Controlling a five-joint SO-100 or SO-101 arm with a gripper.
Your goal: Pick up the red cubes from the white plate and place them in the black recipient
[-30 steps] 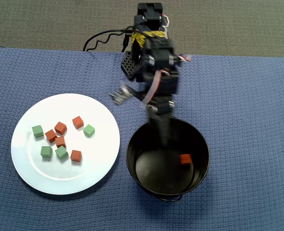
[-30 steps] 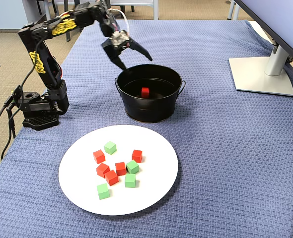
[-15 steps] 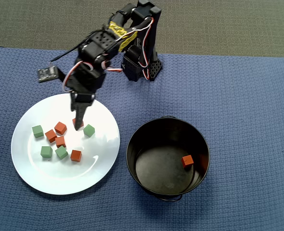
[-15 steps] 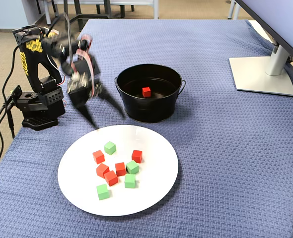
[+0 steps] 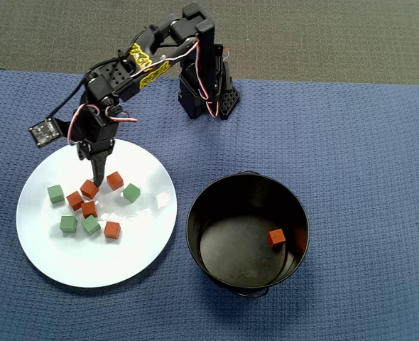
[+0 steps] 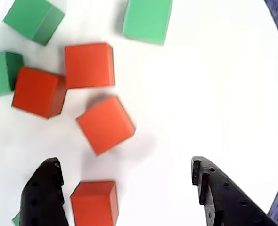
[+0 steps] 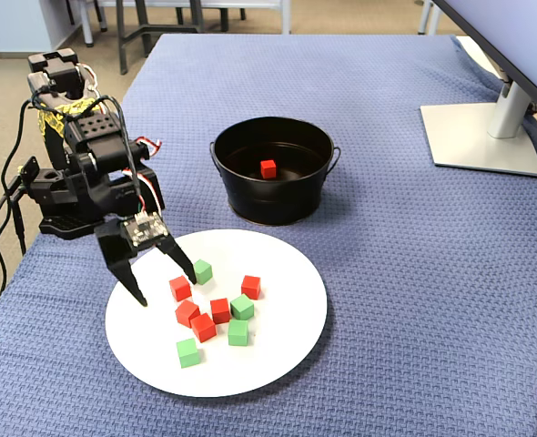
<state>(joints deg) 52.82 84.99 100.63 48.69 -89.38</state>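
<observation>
Meanwhile the tool [image 7: 167, 289] hangs spread wide over matte red cubes [image 5: 89, 209] on the white plate [image 5: 135, 261].

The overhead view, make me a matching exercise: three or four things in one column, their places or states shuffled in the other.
1. round black metal pot
2. large white plate
3. two-finger gripper
4. blue woven cloth

A. open above the plate
B. holds one red cube
C. covers the table
D. holds five red and four green cubes

Pairs: 1-B, 2-D, 3-A, 4-C
</observation>
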